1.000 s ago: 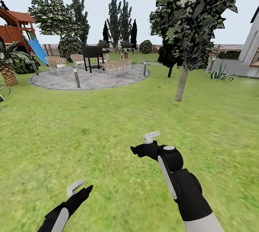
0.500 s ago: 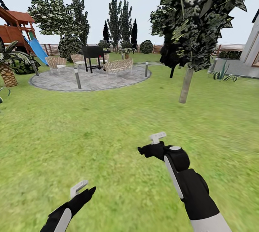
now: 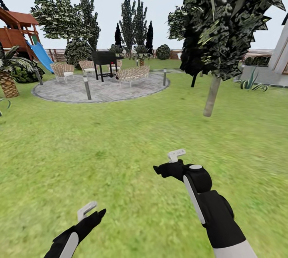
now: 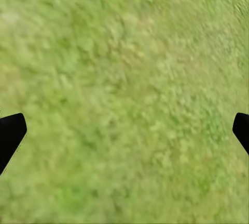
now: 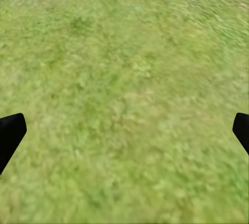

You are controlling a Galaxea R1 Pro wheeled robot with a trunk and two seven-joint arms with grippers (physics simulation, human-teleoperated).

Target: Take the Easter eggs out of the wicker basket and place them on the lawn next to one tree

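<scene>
Green lawn (image 3: 100, 150) spreads all around me. A tree with a pale grey-beige trunk (image 3: 211, 96) and a dark leafy crown stands ahead to the right, some way beyond my right arm. My left gripper (image 3: 98, 213) hangs low over the grass at the lower left, open and empty. My right gripper (image 3: 158, 169) is held above the grass near the middle, also open and empty. In both wrist views the black fingertips (image 4: 10, 133) (image 5: 10, 130) sit far apart over bare grass. The three Easter eggs and the wicker basket are out of view.
A grey gravel circle (image 3: 100, 90) with wicker chairs, a black grill (image 3: 105, 59) and short posts lies ahead on the left. A playset with a blue slide (image 3: 40, 54) stands at the far left. A white house wall (image 3: 280, 54) is at the right edge, with a slat fence behind.
The whole picture has shifted: the pale-trunk tree sits further right and slightly lower, so the camera has moved. Both arms keep about the same pose.
</scene>
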